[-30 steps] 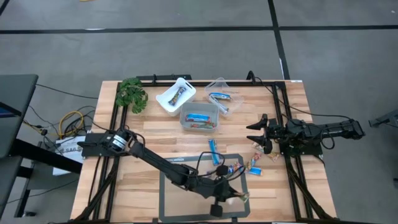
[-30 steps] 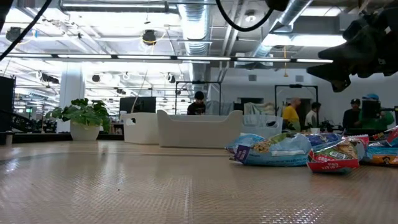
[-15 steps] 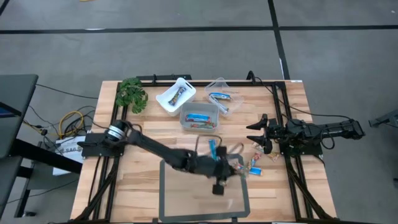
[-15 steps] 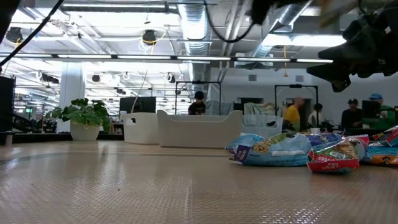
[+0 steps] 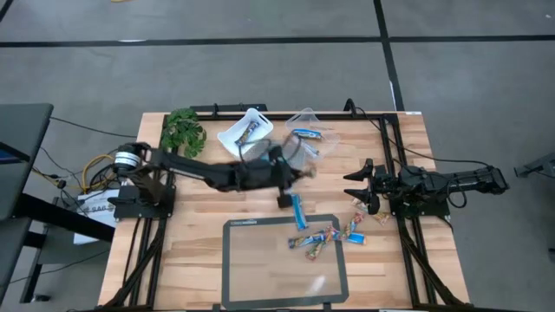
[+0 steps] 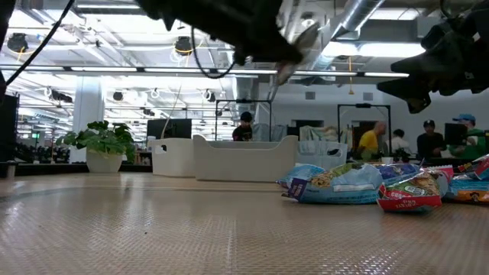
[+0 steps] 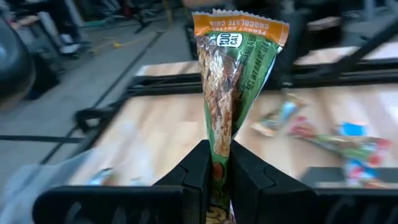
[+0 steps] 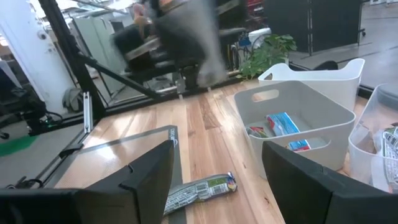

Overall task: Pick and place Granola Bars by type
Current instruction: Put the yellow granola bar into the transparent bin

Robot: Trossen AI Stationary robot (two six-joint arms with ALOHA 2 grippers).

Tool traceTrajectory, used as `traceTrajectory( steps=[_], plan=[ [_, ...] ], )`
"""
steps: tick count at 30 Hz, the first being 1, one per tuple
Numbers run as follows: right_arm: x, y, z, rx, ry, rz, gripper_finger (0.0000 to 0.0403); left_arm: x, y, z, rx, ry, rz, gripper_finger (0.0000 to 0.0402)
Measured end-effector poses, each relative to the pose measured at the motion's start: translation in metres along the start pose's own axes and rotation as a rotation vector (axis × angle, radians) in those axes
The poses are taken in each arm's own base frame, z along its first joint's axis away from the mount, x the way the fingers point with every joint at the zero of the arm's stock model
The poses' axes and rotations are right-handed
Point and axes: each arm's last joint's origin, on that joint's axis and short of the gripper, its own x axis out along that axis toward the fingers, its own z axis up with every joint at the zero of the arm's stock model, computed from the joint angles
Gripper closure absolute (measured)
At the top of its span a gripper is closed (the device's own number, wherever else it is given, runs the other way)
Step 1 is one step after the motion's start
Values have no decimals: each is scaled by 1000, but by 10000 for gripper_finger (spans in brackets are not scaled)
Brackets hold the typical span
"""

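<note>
**Left arm holds a bar above the tubs**

The left gripper (image 5: pixel 293 170) is above the surface (image 5: pixel 199 234), fingers (image 7: pixel 202 171) closed on a green-orange granola bar (image 7: pixel 227 81). The right gripper (image 5: pixel 354 185) waits at the right side, fingers wide apart, empty. Other bars (image 5: pixel 325 238) lie near the mat (image 5: pixel 234 277).

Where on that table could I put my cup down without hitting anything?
The bare wooden table left of the grey mat is free, as is the mat's left half. It is crowded by the white tubs and the loose wrapped granola bars.
</note>
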Motion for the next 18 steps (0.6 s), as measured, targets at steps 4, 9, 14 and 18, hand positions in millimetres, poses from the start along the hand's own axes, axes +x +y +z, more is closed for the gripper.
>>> traceTrajectory(
  steps=[4,9,14,18],
  plan=[
    [0,0,0,0,0,0,163,-8,29,-3,-10,-23,75,363],
    [0,0,0,0,0,0,163,-18,60,-4,-28,-41,166,363],
    [0,0,0,0,0,-1,163,-16,81,-12,-26,-20,170,363],
    [0,0,0,0,0,0,163,-15,97,-15,-24,-12,167,363]
  ],
)
